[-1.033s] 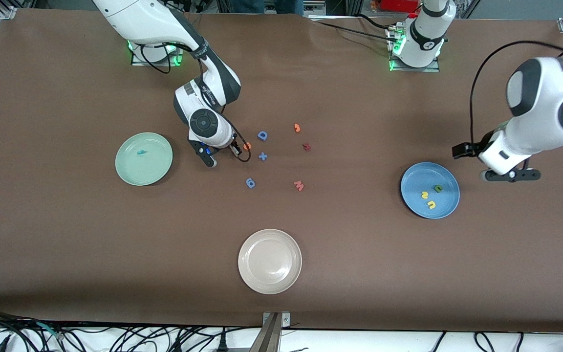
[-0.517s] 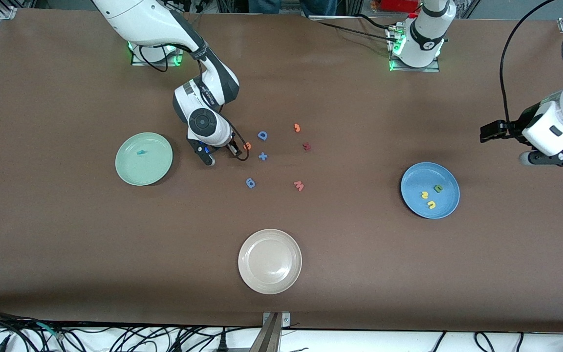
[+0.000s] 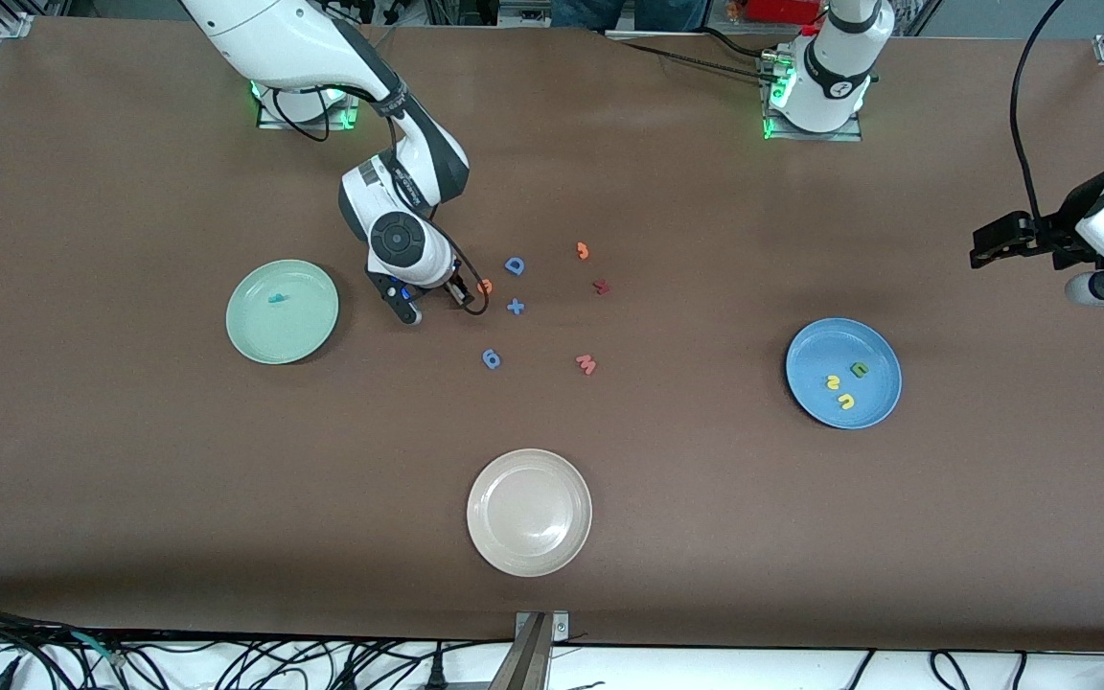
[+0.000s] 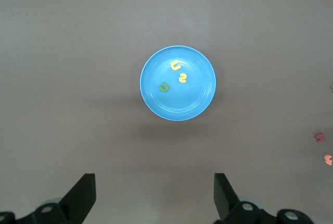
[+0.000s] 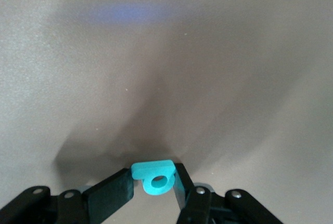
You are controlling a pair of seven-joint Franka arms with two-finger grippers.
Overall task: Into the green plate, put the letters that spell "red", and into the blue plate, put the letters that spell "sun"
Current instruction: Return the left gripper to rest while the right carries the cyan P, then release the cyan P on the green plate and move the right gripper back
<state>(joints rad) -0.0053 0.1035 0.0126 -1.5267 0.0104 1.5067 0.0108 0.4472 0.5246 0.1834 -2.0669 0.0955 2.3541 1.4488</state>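
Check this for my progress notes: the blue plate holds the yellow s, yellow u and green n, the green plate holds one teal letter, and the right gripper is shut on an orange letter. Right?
One detail is off. The right wrist view shows the right gripper shut on a teal letter, not an orange one. The rest stands: the blue plate holds all three letters, and the green plate holds one teal letter.

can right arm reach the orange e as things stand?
Probably not yet: the right gripper sits right beside the orange e, but it is shut on the teal d.
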